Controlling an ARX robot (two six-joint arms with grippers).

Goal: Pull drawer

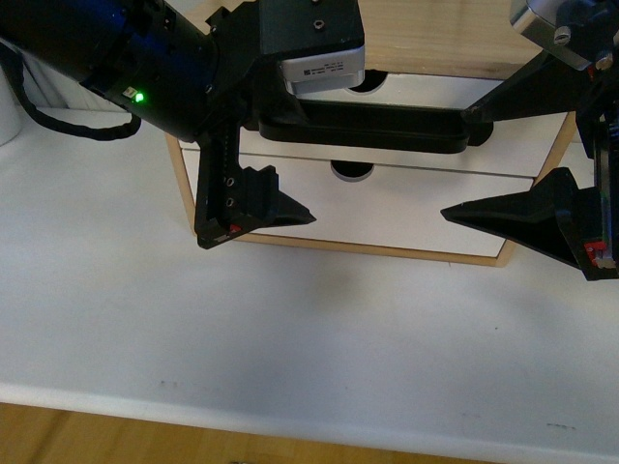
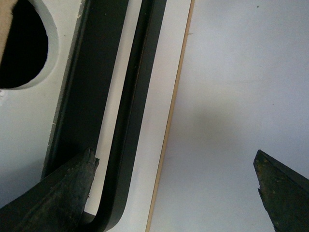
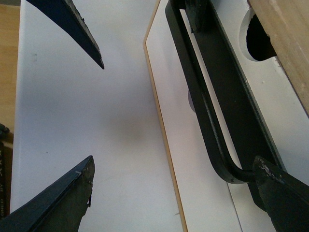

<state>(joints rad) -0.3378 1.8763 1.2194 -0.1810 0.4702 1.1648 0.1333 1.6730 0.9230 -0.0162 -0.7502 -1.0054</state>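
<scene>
Wooden drawer [image 1: 532, 145] light, stiff, probably slides easy; grip bar handle [image 1: 387, 130] mid-span. Left gripper [image 2: 175, 157], right gripper [image 3: 175, 166] gape wide, empty, astride bar ends.

My left gripper [image 1: 288, 166] spread wide, upper finger at left end of black bar handle [image 1: 377, 128] on the drawer [image 1: 426, 95], lower finger over white table [image 1: 290, 338], my right gripper [image 1: 462, 164] likewise spread, upper finger at handle's right end, plain lower front [image 1: 426, 208] beneath, wooden cabinet [image 1: 435, 39] around both.
</scene>
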